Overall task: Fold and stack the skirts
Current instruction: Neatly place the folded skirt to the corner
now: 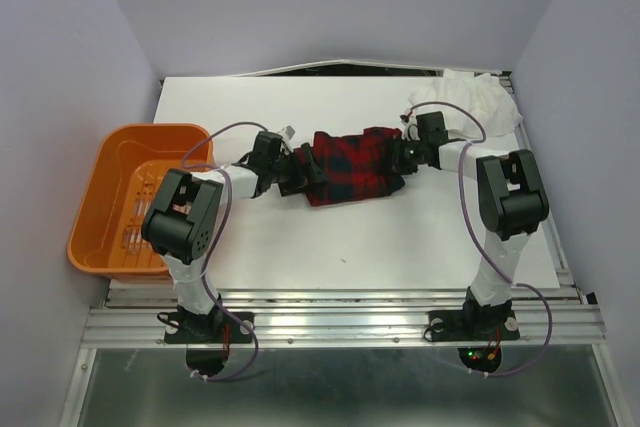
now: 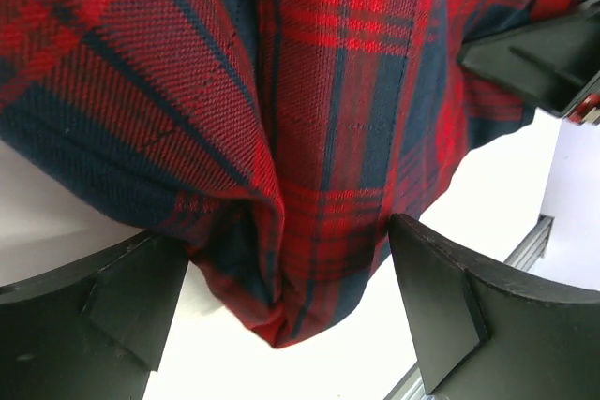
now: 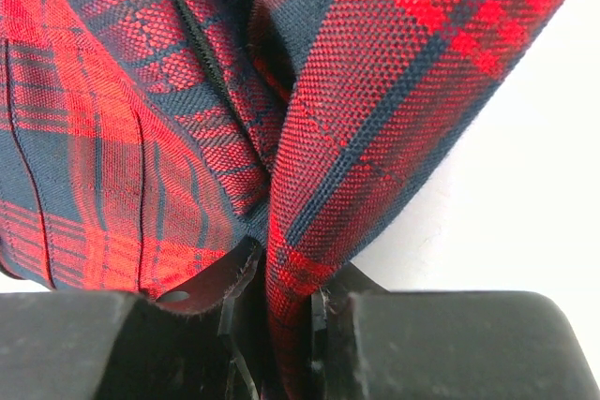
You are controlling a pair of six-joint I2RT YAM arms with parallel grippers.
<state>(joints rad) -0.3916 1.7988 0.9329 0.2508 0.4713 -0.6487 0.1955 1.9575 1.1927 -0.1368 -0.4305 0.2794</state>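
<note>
A red and navy plaid skirt lies bunched in the middle of the white table. My left gripper is at its left end, open, with a fold of the skirt between the spread fingers. My right gripper is at its right end, shut on a pinched fold of the skirt. In the left wrist view the other gripper's dark finger shows at the upper right.
An orange plastic basket stands at the table's left edge. A crumpled white cloth lies at the back right corner. The metal rail runs along the near edge.
</note>
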